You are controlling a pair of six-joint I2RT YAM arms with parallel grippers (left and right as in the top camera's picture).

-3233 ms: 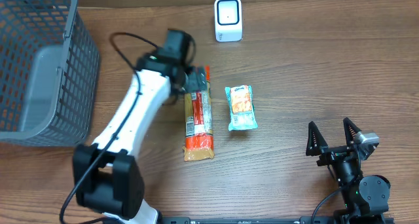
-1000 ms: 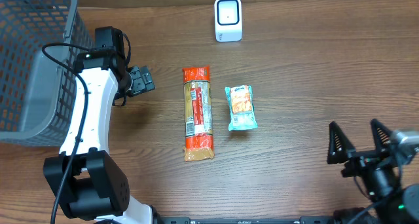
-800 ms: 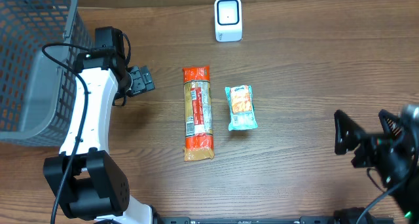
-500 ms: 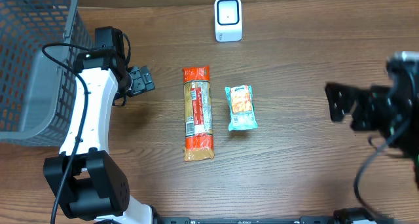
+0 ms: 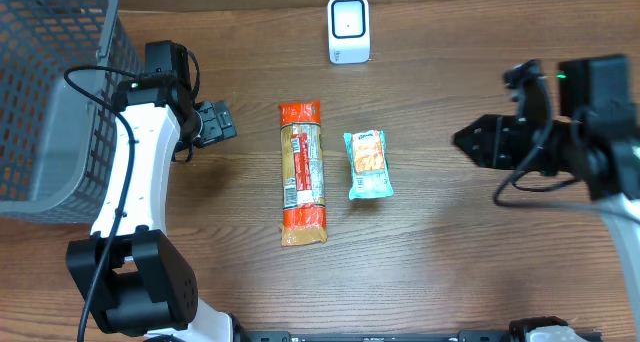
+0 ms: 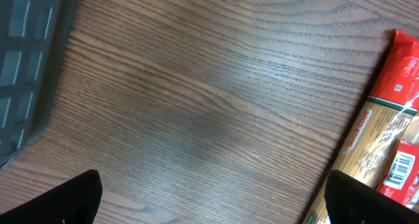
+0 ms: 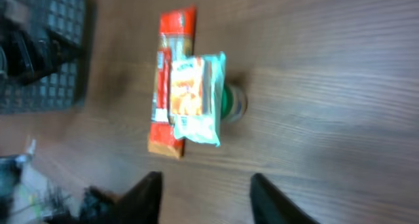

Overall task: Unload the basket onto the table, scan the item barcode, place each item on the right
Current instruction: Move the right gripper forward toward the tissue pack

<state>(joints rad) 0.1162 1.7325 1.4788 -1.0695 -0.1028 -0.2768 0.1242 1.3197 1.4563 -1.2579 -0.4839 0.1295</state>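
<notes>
overhead: two packets [image 5: 302, 172] [image 5: 368, 164], one scanner [image 5: 348, 28], one basket [image 5: 122, 117]

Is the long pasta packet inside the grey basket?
No, the pasta packet lies on the table, apart from the basket.

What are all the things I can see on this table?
basket: 1, grey, far left
scanner: 1, white, top middle
pasta packet: 1, red and tan, lying in the middle
snack packet: 1, teal and orange, just right of the pasta packet
table: 1, brown wood, under everything
left gripper: 1, black on a white arm, open, between basket and pasta packet
right gripper: 1, black, open, right of the snack packet
</notes>
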